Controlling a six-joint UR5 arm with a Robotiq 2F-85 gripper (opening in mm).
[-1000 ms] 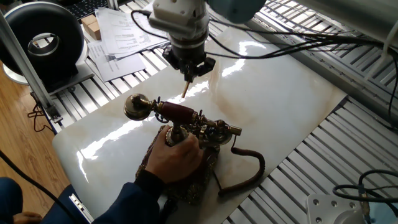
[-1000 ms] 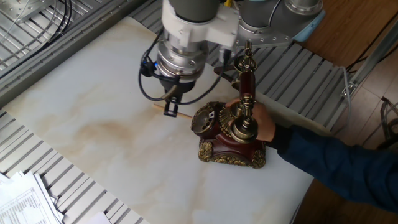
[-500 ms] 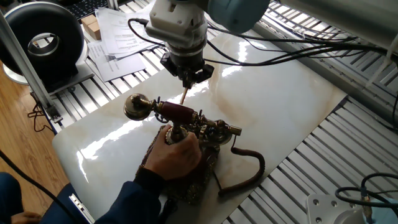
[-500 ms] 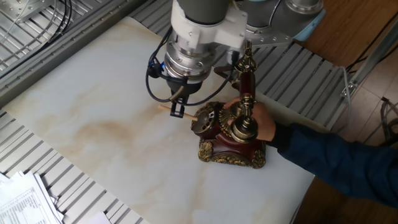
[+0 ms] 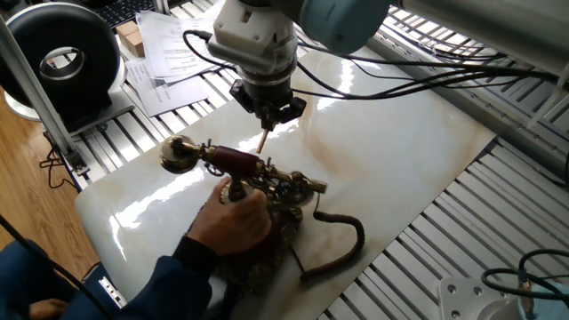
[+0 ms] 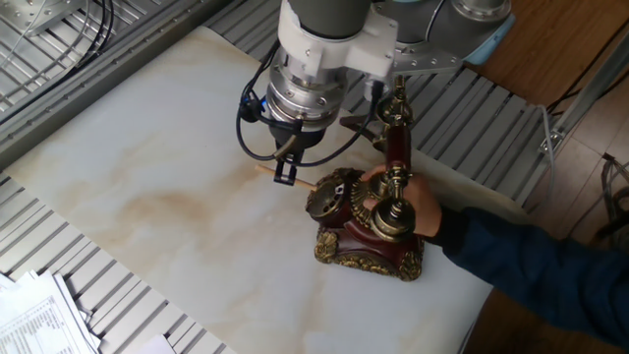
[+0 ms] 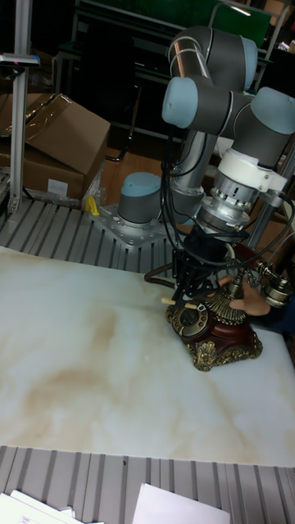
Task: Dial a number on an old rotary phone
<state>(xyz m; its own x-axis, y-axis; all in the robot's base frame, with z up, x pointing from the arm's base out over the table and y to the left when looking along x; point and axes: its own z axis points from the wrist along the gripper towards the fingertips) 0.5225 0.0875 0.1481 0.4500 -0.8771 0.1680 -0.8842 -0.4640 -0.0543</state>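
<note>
The old rotary phone (image 6: pixel 366 231) stands on the white marble table (image 6: pixel 147 197), brass and dark red. Its dial (image 6: pixel 330 196) faces up and to the left, and its handset (image 5: pixel 233 160) lies across the cradle. A person's hand (image 5: pixel 229 220) grips the phone's base from the front. My gripper (image 6: pixel 288 165) hangs just beside the dial, shut on a small wooden stick (image 5: pixel 263 140). The stick's tip points sideways, close to the dial's edge; whether it touches is unclear. In the tall fixed view the gripper (image 7: pixel 193 288) sits right above the dial (image 7: pixel 189 319). The brown cord (image 5: pixel 336 242) curls off to the right.
The person's blue sleeve (image 6: pixel 531 270) reaches in from the table's edge. Papers (image 5: pixel 173 52) and a black round device (image 5: pixel 59 57) lie beyond the marble slab. Slatted metal rails (image 6: pixel 472 118) surround it. Cardboard boxes (image 7: pixel 49 147) stand in the background.
The gripper with the stick has moved closer to the dial. The hand has shifted and turned the phone slightly, so the handset sits further left in one fixed view.
</note>
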